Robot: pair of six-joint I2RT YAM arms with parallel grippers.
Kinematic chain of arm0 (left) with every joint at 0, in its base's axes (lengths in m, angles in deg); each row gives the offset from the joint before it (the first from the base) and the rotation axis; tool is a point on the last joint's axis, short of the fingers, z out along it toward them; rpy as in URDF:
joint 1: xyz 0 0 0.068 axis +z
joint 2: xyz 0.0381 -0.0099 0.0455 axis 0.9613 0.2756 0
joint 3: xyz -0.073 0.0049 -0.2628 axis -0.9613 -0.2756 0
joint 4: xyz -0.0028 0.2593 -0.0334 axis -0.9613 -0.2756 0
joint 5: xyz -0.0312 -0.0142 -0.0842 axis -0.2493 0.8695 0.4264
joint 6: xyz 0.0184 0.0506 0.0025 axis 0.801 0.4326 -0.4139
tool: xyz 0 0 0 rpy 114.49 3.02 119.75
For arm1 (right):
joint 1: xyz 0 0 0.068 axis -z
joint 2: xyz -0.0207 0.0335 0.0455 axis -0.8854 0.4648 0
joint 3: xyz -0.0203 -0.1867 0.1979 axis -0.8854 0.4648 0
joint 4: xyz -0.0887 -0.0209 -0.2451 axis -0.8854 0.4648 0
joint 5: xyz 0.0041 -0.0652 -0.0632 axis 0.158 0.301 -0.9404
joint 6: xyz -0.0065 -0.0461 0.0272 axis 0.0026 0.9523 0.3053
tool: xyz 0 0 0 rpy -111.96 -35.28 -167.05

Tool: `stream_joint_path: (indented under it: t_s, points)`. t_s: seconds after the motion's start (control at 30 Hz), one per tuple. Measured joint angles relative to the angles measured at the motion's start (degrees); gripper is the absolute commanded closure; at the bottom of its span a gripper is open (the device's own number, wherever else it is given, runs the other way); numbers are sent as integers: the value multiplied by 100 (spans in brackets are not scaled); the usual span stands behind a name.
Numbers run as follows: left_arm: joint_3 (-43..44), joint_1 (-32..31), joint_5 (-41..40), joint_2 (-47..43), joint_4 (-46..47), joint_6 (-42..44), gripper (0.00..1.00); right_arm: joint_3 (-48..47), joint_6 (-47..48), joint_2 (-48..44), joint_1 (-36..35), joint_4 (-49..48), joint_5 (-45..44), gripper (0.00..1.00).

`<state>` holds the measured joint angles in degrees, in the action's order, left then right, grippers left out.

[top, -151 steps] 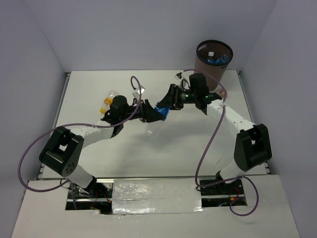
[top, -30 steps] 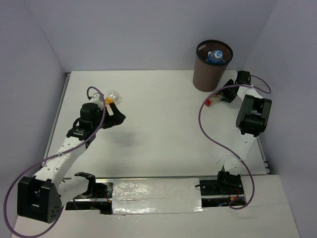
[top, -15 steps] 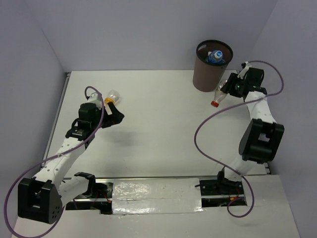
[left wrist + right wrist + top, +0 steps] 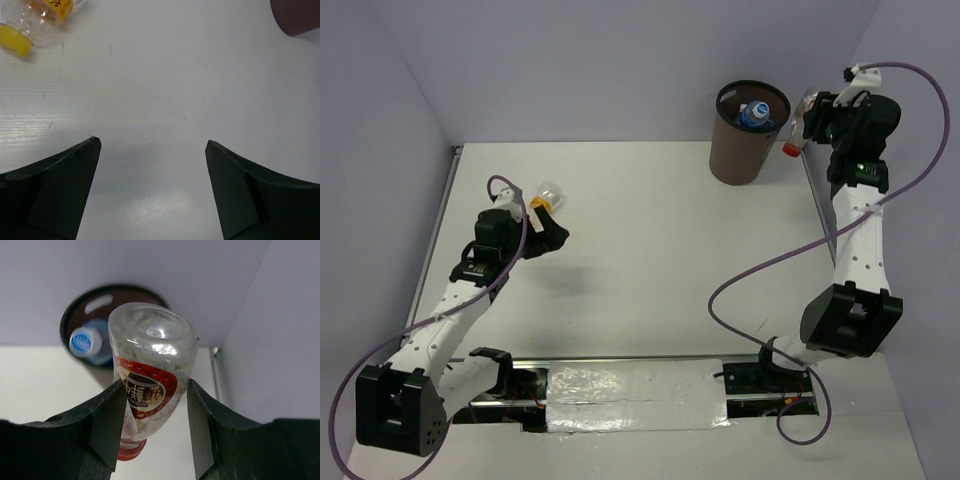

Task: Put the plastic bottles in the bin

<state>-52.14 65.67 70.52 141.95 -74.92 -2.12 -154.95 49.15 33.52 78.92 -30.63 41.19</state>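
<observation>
The right fingers (image 4: pixel 105 425) are closed on the red-capped bottle (image 4: pixel 150 365), one finger pressed against each side of its labelled body. The bottle is held cap downward and raised clear of the tabletop (image 4: pixel 650 250). In the top view, the bottle (image 4: pixel 798 130) appears just right of the rim of the bin (image 4: pixel 735 160), apart from it. From that angle it cannot be confirmed whether any part overhangs the opening. A blue-capped bottle (image 4: pixel 753 113) is seen inside the bin (more blue shows beside it, but a count cannot be made). The left fingers (image 4: pixel 60 185) are spread wide, with only tabletop between them. The yellow-capped bottle (image 4: pixel 35 20) lies on its side near the left fingers, untouched.
</observation>
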Motion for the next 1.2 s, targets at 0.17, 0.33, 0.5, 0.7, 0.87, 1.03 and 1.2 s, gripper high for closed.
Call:
stream_joint_path:
  t_s: [0.17,0.33,0.5,0.7,0.87,1.03,1.2]
  points:
    - [0,22,4,-105,17,2,1,-1231,33,887,-116,-549,-417,89]
    - [0,44,-2,-245,-33,13,0,-1429,238,1353,-588,-953,-874,88]
    - [-4,59,-42,-492,-170,13,1,-1213,398,1403,-1060,-1270,-1185,88]
    - [-35,76,-37,-485,-201,11,1,-1609,507,1902,-1145,-1722,-1738,87]
    - [-35,76,-37,-457,-208,11,1,-1965,667,2498,-1150,-1956,-2006,83]
    - [-35,79,-35,-389,-197,20,1,-2140,782,2990,-1161,-2033,-2044,51]
    - [57,83,-46,-144,-328,142,0,-2378,804,3390,-1189,-1967,-1943,1]
